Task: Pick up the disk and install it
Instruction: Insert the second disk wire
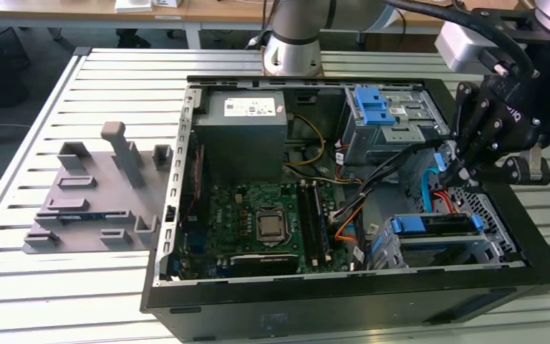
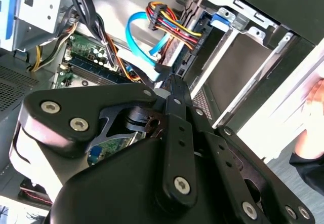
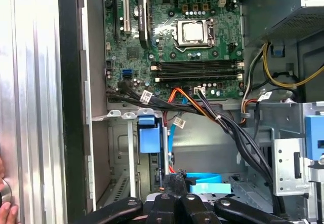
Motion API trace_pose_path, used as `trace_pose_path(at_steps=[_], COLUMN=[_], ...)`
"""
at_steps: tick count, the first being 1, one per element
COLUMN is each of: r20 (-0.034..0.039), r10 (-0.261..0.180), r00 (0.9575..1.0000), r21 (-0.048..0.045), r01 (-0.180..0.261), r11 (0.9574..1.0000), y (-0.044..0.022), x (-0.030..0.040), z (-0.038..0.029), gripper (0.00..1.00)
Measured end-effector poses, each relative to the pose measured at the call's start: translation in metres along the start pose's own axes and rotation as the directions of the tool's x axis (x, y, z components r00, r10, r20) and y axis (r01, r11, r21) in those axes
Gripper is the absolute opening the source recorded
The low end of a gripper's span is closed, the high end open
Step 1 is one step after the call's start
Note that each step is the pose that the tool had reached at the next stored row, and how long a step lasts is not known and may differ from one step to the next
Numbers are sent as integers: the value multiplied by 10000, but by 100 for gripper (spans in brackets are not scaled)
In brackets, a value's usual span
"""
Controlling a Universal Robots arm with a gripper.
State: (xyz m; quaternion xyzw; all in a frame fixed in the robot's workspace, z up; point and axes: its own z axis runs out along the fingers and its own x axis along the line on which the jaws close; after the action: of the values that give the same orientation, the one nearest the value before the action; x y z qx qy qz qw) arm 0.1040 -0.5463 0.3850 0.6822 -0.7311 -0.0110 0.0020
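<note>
Slatted metal table [image 1: 112,79] carries computer case [image 1: 351,304], grey stand [image 1: 98,197].

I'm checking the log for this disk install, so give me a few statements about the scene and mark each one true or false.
1. The pincer is inside the open computer case, toward the exterior view's right. True.
2. The grey plastic stand sits inside the case. False: it stands on the slatted table, outside the case on the exterior view's left.
3. A light blue flat cable loops close ahead of the pincer in the second wrist view. True.
4. The motherboard has been taken out. False: it lies in the case.
</note>
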Motion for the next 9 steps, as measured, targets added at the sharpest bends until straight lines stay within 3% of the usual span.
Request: trace_pose_path(at_steps=[9], r20=[-22], r10=[-22], r00=[10000], r21=[1], r01=[22], r11=[10000], y=[10], x=[-100], z=[-26], gripper=[11])
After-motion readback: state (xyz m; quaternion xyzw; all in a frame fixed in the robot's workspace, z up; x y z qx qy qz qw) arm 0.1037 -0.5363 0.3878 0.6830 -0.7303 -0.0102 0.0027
